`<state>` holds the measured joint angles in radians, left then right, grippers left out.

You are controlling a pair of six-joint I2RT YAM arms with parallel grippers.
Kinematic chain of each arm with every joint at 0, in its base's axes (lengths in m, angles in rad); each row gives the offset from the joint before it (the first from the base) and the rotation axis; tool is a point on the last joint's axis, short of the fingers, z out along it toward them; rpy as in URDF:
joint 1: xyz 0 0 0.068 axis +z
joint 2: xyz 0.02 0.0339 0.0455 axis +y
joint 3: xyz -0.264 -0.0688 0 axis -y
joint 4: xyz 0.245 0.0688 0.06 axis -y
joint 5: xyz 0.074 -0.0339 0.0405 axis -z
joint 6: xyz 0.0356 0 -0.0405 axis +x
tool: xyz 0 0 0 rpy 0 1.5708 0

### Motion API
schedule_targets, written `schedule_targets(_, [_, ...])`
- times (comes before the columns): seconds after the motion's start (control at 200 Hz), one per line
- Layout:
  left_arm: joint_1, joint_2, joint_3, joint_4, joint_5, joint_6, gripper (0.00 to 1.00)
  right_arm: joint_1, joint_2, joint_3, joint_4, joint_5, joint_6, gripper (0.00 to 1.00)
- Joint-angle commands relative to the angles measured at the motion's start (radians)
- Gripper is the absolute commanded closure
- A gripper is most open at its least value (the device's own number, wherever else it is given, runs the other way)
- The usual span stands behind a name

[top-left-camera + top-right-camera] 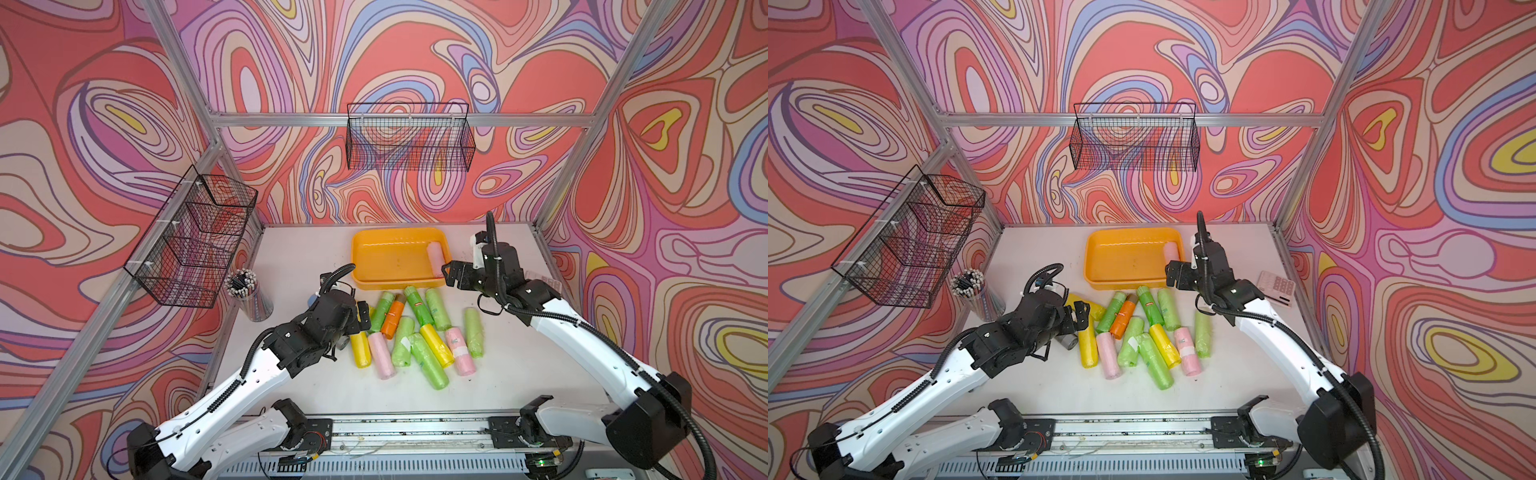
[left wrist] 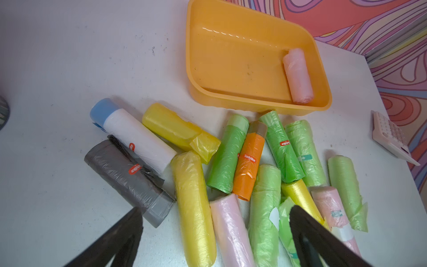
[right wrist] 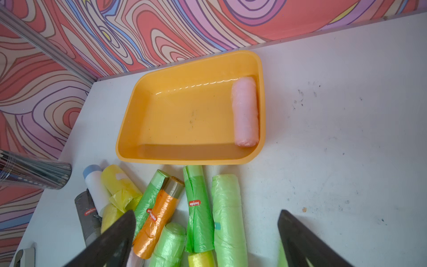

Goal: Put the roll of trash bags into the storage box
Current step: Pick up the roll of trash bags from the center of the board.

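Note:
The storage box [image 1: 374,253] [image 1: 1121,262] is a shallow orange-yellow tray at the back of the table. One pink roll of trash bags [image 1: 436,257] [image 3: 245,111] lies inside it against its right wall. In front of the box, several more rolls lie in a loose pile: green, yellow [image 2: 194,208], pink [image 2: 231,231], orange [image 1: 392,318], grey [image 2: 129,178] and white. My left gripper [image 1: 363,318] [image 2: 215,209] hangs open above the pile's left side with nothing in it. My right gripper [image 1: 451,276] [image 3: 206,211] is open and empty by the box's near right corner.
A clear cup of pencils [image 1: 249,295] stands at the table's left. A pink calculator [image 1: 1277,286] lies at the right edge. Black wire baskets hang on the left wall [image 1: 191,241] and the back wall [image 1: 409,137].

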<state>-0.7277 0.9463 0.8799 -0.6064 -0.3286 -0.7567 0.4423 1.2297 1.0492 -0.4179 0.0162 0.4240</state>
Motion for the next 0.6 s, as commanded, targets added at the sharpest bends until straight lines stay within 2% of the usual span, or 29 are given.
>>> schedule_targets(0.0, [-0.006,0.008,-0.015,-0.035,-0.059,-0.052,0.0,0.005,-0.057,-0.091,0.075,-0.032,-0.004,0.02])
schedule_targets(0.325, [-0.002,0.087,0.015,-0.125,-0.117,-0.103,0.0,0.005,-0.129,-0.236,0.161,-0.102,-0.005,0.02])
schedule_targets(0.596, [0.019,0.054,-0.018,-0.167,-0.158,-0.142,0.0,0.005,-0.131,-0.261,0.185,-0.141,-0.004,0.02])
